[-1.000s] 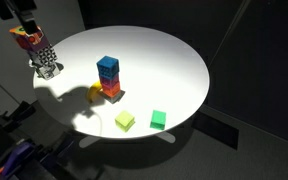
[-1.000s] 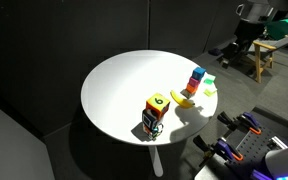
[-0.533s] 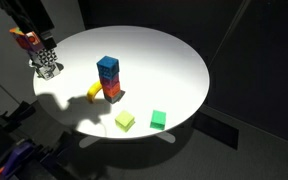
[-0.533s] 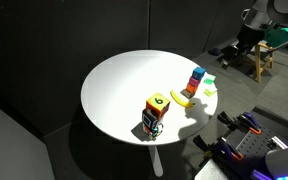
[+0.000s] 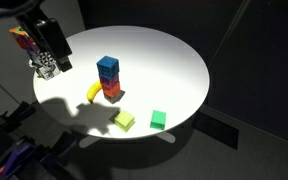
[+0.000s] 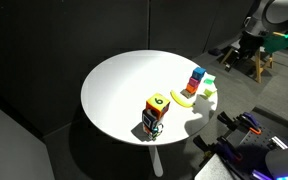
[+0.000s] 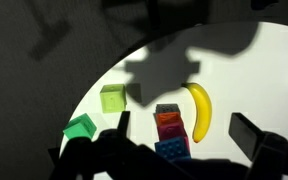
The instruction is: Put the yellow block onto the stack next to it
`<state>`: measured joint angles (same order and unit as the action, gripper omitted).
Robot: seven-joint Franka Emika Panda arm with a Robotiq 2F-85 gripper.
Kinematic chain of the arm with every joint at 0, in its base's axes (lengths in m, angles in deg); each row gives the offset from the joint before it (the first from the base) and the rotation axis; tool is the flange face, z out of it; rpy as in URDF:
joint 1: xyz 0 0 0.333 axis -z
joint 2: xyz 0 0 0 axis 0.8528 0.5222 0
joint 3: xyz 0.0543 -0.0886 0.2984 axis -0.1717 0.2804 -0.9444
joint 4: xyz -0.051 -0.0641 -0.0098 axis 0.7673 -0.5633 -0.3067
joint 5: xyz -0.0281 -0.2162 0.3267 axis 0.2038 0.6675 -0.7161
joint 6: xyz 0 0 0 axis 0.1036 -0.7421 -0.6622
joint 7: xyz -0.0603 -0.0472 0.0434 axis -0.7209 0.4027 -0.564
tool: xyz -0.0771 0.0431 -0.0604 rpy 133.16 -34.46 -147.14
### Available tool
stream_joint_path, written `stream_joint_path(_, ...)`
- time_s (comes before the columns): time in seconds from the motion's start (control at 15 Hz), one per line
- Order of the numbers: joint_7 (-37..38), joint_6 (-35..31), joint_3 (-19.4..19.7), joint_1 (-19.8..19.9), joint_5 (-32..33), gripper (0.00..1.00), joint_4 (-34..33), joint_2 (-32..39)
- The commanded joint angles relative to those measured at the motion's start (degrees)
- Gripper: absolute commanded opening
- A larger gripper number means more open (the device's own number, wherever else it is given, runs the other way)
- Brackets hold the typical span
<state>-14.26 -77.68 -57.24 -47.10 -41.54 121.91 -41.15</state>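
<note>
The yellow block (image 5: 124,120) is a pale yellow-green cube near the table's front edge; in the wrist view (image 7: 113,98) it lies left of the stack. The stack (image 5: 108,78) is an upright column with blue on top, red and orange below and dark grey at the base. It also shows in an exterior view (image 6: 196,82) and the wrist view (image 7: 167,132). My gripper (image 5: 52,50) hangs high over the table's left side, open and empty. In the wrist view its fingers (image 7: 189,135) are spread above the stack.
A yellow banana-shaped piece (image 5: 93,92) lies beside the stack. A brighter green cube (image 5: 158,119) sits right of the yellow block. A patterned multicoloured object (image 6: 155,112) with a checkered base stands near the rim of the round white table (image 5: 164,60), partly behind my gripper.
My gripper has moved down and inward over the table, toward the stack. Its shadow has spread across the table's front. The blocks have not moved.
</note>
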Motion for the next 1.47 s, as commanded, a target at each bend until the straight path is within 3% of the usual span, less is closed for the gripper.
stream_joint_path(0.0, -0.5, -2.3, 0.5, 1.9, 3.4, 1.00, -2.2, 4.3)
stream_joint_path(0.33, -0.1, -3.6, 0.8, 3.5, 6.5, 1.00, -3.6, 7.7)
stream_joint_path(1.0, 0.1, -3.9, 0.8, 3.0, 5.3, 1.00, -2.8, 7.3)
stream_joint_path(1.4, -2.9, -5.4, 2.6, 2.9, 3.7, 1.00, -4.8, 12.3)
